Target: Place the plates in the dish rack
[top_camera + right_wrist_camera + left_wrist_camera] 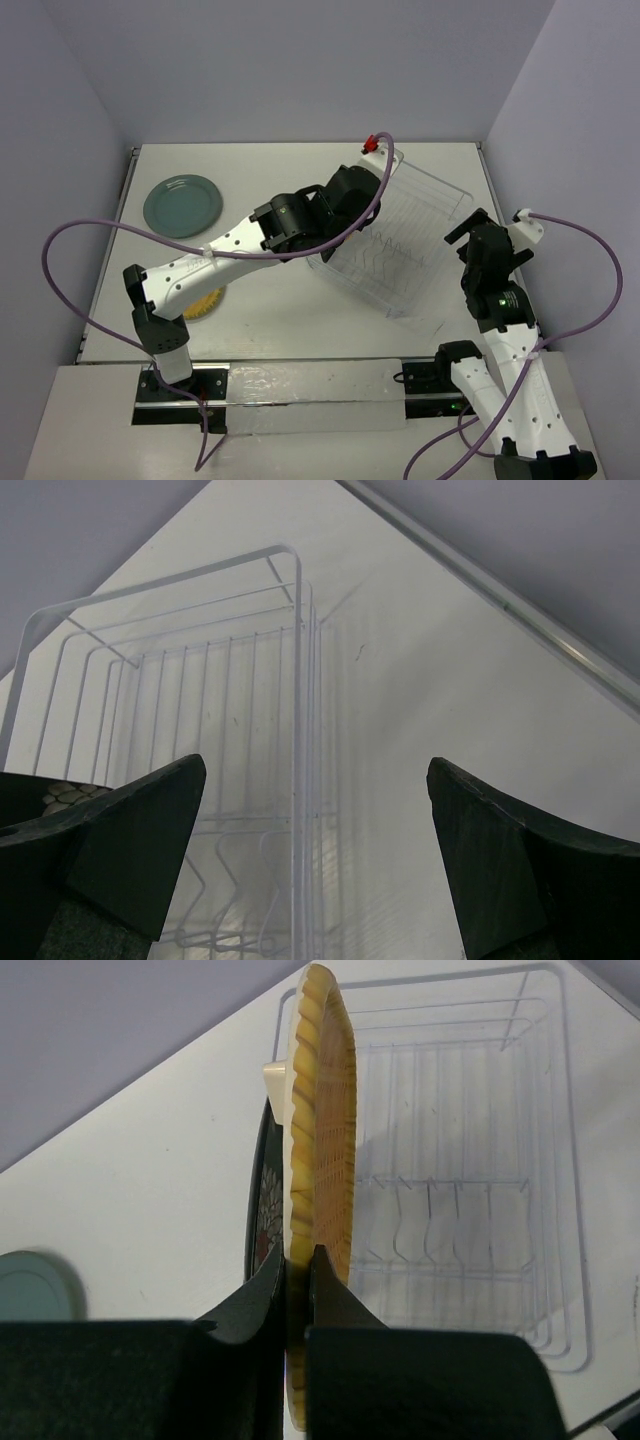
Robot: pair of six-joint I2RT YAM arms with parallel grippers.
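My left gripper [297, 1256] is shut on the rim of the tan woven bamboo plate [325, 1110] and holds it on edge over the left end of the clear wire dish rack [470, 1190]. The black floral plate [262, 1210] stands on edge just left of it. In the top view the left gripper [345, 195] covers both plates over the rack [410, 240]. The teal-grey plate [182, 205] lies at the far left. The yellow woven plate [204, 303] peeks out under the left arm. My right gripper [472, 235] is open and empty, with the rack's right wall [298, 680] between its fingers [150, 820].
The teal plate's edge shows at the lower left of the left wrist view [35, 1285]. The table's raised rim [130, 200] runs along the left, and the back wall stands behind. A purple cable [90, 230] loops over the left side of the table.
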